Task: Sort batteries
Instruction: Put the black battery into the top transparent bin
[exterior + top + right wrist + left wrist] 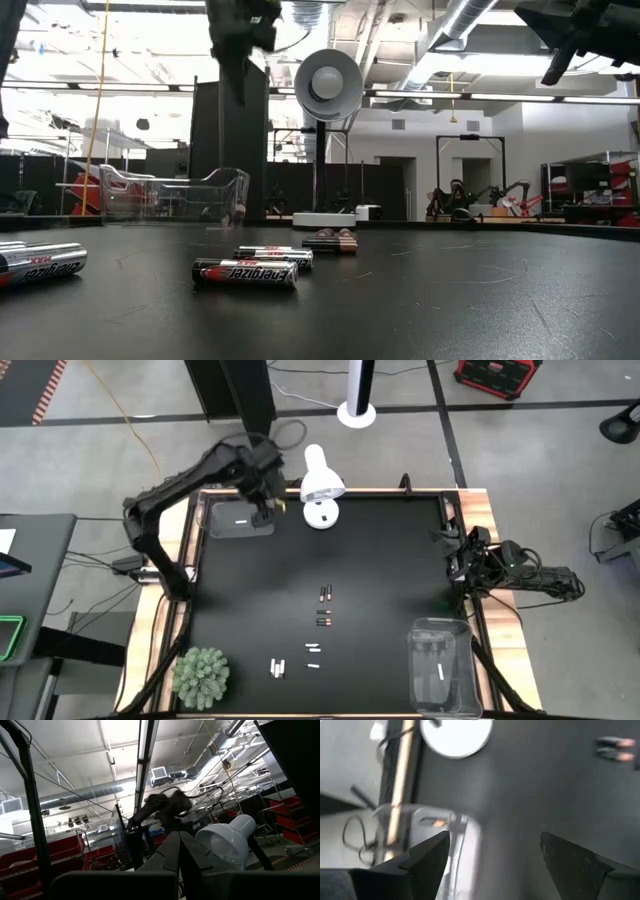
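Note:
Several batteries lie on the black mat. Two dark pairs (323, 594) (322, 621) sit mid-table, and white ones (277, 667) (313, 657) lie nearer the near edge. In the low view a silver battery (245, 272) lies closest. A clear bin (240, 520) at the far left holds one battery (240, 521), which also shows in the left wrist view (433, 822). Another clear bin (440, 665) at the near right holds a white battery (440, 672). My left gripper (264, 512) (492, 840) hovers open above the far-left bin's inner edge. My right gripper (458, 550) (179, 840) waits shut at the right edge, tipped upward.
A white desk lamp (321, 488) stands at the far edge, just right of the left gripper. A green plant ball (201, 677) sits at the near-left corner. The wooden table rim (180, 550) borders the mat. The mat between the batteries and the far-left bin is bare.

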Robot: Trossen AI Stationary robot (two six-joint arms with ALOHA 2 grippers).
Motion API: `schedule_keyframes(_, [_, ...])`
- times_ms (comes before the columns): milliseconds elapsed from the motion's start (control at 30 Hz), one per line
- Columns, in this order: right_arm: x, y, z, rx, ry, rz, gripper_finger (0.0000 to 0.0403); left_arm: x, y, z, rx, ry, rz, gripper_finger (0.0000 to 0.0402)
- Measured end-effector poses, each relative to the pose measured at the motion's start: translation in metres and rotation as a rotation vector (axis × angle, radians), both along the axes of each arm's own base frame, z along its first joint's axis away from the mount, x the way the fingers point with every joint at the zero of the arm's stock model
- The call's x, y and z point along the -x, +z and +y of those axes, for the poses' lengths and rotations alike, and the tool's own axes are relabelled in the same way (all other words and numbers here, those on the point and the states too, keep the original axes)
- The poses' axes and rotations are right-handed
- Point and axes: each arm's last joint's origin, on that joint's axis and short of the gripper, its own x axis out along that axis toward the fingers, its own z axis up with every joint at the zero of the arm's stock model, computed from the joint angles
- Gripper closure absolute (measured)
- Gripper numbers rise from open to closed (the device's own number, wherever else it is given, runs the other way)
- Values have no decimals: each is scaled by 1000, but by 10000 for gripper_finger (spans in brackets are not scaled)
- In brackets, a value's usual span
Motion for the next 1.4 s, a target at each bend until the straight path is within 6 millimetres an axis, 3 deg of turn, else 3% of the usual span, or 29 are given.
schedule_keyframes(167, [0,0,0,0,0,0,376,-30,-2,-65,-26,-127,7,95])
schedule_keyframes(267, [0,0,0,0,0,-1,376,-45,-13,-106,-68,-196,1,95])
schedule_keyframes(467, [0,0,0,-11,7,-5,376,-60,-47,-174,-84,-262,-42,95])
schedule_keyframes(600, [0,0,0,-13,9,-6,376,-72,-84,-201,-83,-332,-143,95])
schedule_keyframes(800, [0,0,0,-32,21,-17,376,-79,-128,-205,-85,-399,-250,91])
schedule_keyframes(1067, [0,1,0,-48,32,-27,376,-77,-162,-178,-17,-341,-307,56])
schedule_keyframes(1400, [0,1,0,-47,32,-27,376,-78,-178,-159,109,-317,-424,40])
